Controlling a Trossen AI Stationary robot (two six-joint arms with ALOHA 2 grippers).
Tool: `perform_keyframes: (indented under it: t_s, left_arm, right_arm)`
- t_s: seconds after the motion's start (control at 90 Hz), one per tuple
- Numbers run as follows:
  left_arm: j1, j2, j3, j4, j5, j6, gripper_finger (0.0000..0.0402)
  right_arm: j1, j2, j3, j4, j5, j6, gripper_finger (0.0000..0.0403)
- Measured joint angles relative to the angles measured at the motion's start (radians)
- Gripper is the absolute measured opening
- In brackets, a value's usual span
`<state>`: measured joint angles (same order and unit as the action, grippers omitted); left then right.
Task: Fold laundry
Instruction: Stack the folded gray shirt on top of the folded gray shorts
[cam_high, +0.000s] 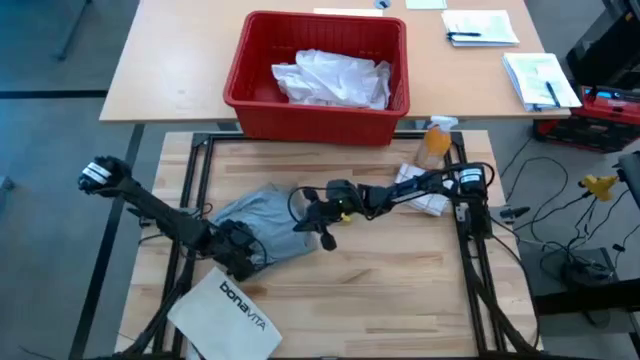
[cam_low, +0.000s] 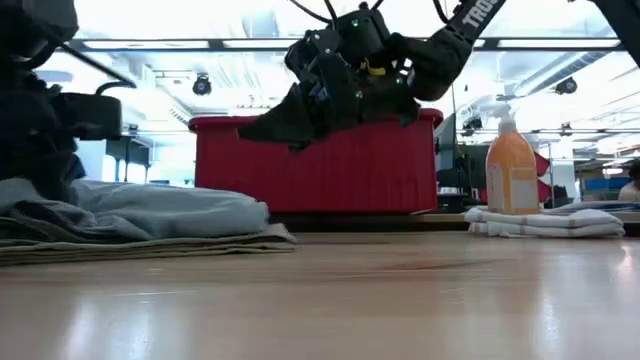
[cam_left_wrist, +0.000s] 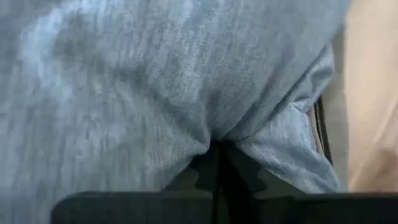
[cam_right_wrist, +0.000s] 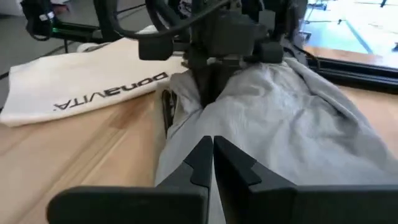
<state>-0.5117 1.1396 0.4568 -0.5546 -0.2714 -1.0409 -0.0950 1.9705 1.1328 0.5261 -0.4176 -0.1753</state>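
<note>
A grey T-shirt lies bunched at the middle left of the table, on top of a flat khaki-tan piece. My left gripper is at the shirt's near left edge, shut on its cloth. My right gripper hangs above the shirt's right edge, shut with nothing between its fingers; in the low view it is well clear of the wood. A white shirt lies crumpled in the red bin beyond the table. My left gripper pinches the grey T-shirt between its two fingers, at the shirt's near left edge. The cloth puckers into the fingertips, and how many layers they hold cannot be told. The shirt is not lifted and rests slack on the tan piece.
A stiff white bag printed "bonavita" lies at the near left corner. An orange spray bottle and a folded white cloth are at the far right. Bare wood stretches across the near right of the table.
</note>
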Motion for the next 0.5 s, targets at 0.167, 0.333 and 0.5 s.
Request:
perform_keyframes:
  t_s: [0.167,0.333,0.5]
  left_arm:
    - [0.000,-0.113,-0.002,-0.188,0.001,-0.123,0.0000]
    - [0.001,-0.185,-0.003,-0.322,-0.013,-0.270,0.0000]
    - [0.002,-0.212,0.004,-0.320,-0.011,-0.308,0.0000]
  right_arm:
    - [-0.011,-0.035,-0.001,-0.024,0.003,0.065,0.0000]
    - [-0.016,-0.102,0.000,-0.121,0.035,0.062,0.0000]
    - [-0.020,-0.183,-0.001,-0.223,0.047,0.031,0.0000]
